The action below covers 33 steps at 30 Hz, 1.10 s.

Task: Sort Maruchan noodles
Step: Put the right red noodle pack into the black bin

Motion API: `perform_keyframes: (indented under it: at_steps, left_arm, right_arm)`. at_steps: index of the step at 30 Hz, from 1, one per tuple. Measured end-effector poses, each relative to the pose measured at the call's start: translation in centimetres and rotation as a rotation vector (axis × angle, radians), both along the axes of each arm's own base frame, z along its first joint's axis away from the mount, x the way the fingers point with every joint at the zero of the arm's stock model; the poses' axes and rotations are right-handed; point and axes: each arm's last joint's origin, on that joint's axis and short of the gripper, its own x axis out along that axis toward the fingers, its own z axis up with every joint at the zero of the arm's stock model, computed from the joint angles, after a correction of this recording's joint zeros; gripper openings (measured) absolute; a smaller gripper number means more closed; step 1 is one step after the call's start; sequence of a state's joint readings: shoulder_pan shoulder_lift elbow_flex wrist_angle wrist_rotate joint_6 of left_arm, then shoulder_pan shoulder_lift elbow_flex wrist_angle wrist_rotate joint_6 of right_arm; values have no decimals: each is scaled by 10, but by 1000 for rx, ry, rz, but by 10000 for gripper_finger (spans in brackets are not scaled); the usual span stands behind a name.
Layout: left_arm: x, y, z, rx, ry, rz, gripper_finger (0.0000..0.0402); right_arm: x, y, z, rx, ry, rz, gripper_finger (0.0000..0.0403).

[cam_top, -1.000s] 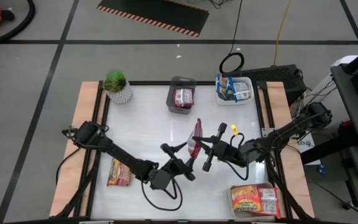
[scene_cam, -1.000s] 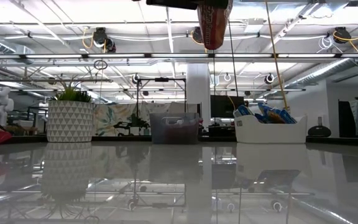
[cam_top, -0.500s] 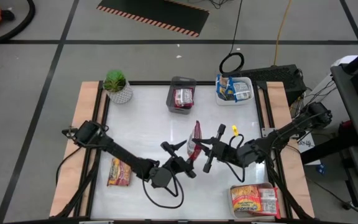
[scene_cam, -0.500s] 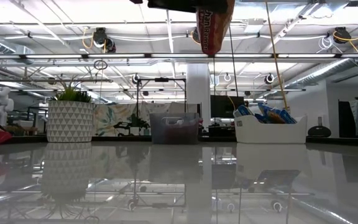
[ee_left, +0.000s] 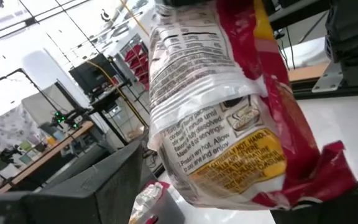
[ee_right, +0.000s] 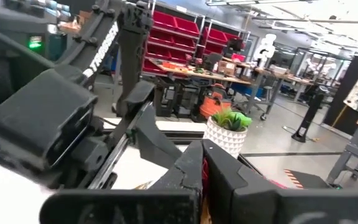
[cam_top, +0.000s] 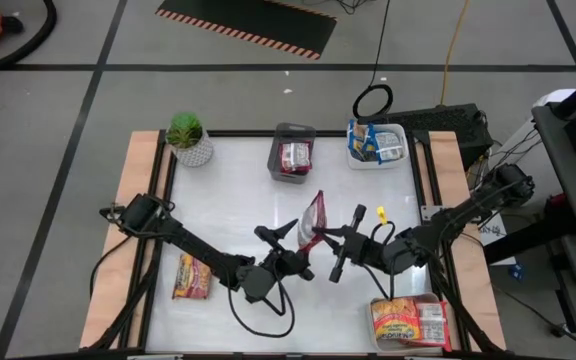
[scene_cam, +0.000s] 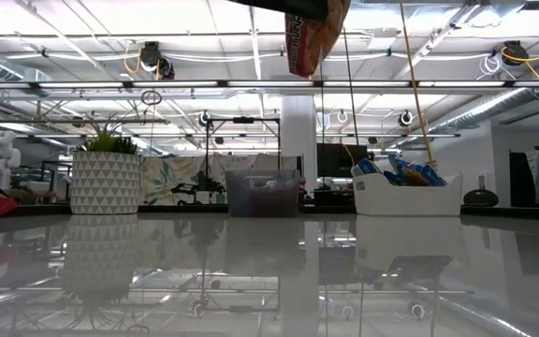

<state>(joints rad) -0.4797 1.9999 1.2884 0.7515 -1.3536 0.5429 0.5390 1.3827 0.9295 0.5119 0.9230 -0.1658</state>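
Right gripper (cam_top: pixel 320 238) clamps a red noodle packet (cam_top: pixel 314 220) above the desk (cam_top: pixel 238 200); left gripper (cam_top: pixel 286 248), fingers apart, sits beside it; low view crops the packet's top

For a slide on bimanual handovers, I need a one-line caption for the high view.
Mid-table, the right gripper holds a red ramen packet aloft beside the open left gripper.

Your two arms meet above mid-table: the right gripper (cam_top: pixel 320 238), reaching in from the right edge, is clamped tight, while the left gripper (cam_top: pixel 286 250), fingers spread wide, faces it just beside.
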Motion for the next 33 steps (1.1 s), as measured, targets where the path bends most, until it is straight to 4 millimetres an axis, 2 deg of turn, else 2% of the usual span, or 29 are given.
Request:
perform_keyframes:
  at_steps: [4, 11, 14, 23, 27, 33]
  left_arm:
    - [0, -1, 3, 25, 14, -15, 274]
    - [0, -1, 3, 57, 50, -25, 188]
    - [0, -1, 3, 61, 55, -23, 165]
    - [-3, -7, 7, 101, 83, -31, 157]
    - [-5, -9, 10, 107, 85, -42, 155]
    - [-7, -13, 10, 113, 85, -70, 153]
  right_arm:
    - [-2, 3, -1, 1, 4, 12, 0]
    - [-3, 5, -1, -1, 6, 19, 0]
    - [-3, 5, -1, -4, 7, 21, 0]
    - [-3, 6, 0, -33, 16, 29, 8]
    - [-7, 6, 4, -26, 5, 40, 33]
    - [-23, 11, 19, 3, -40, 77, 83]
